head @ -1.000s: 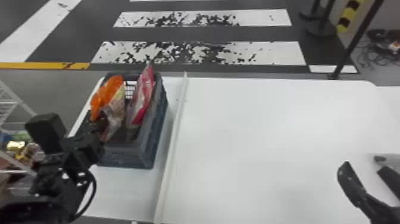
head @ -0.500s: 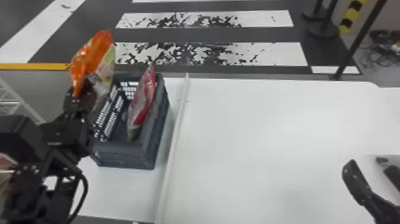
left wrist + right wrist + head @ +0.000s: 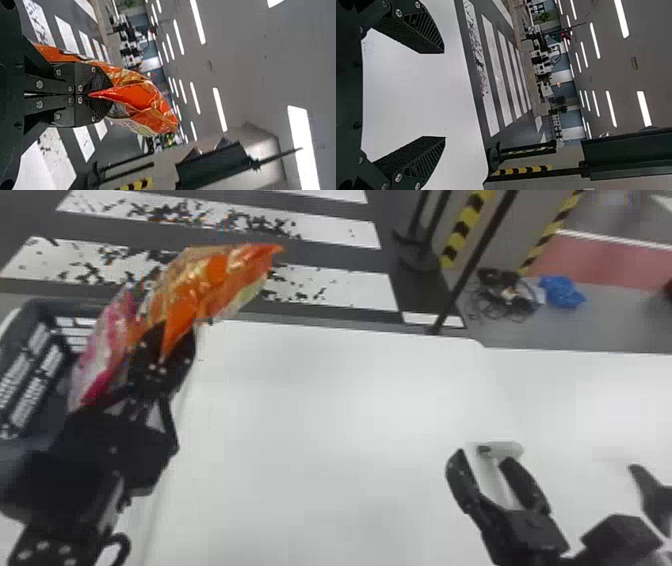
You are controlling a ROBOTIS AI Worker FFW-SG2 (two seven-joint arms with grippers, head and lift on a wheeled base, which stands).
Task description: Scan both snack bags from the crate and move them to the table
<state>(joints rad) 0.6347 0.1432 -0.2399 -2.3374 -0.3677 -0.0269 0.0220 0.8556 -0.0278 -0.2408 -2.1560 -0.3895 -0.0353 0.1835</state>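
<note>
In the head view my left gripper [image 3: 162,352] is shut on the lower part of the orange snack bag [image 3: 200,285], held up beside the crate [image 3: 60,307]. The pink-red snack bag [image 3: 102,355] leans in the crate, partly hidden behind the left arm. In the left wrist view the left gripper [image 3: 101,95] pinches the orange bag [image 3: 136,97], which extends beyond its closed fingers. My right gripper [image 3: 482,459] stands open over the table's right part, a pale scanner-like device [image 3: 505,449] showing past its fingers. The right wrist view has the right gripper [image 3: 445,95] wide open, nothing between its fingers.
The white table [image 3: 320,415] spreads between the two arms. A black object [image 3: 652,492] stands at the right edge. Beyond the table are a thin black post [image 3: 472,265] and cables [image 3: 505,290] on the floor.
The left gripper has lifted the orange bag out of the crate and carried it rightward. The head view has turned to the right, so crate and right gripper appear farther left.
</note>
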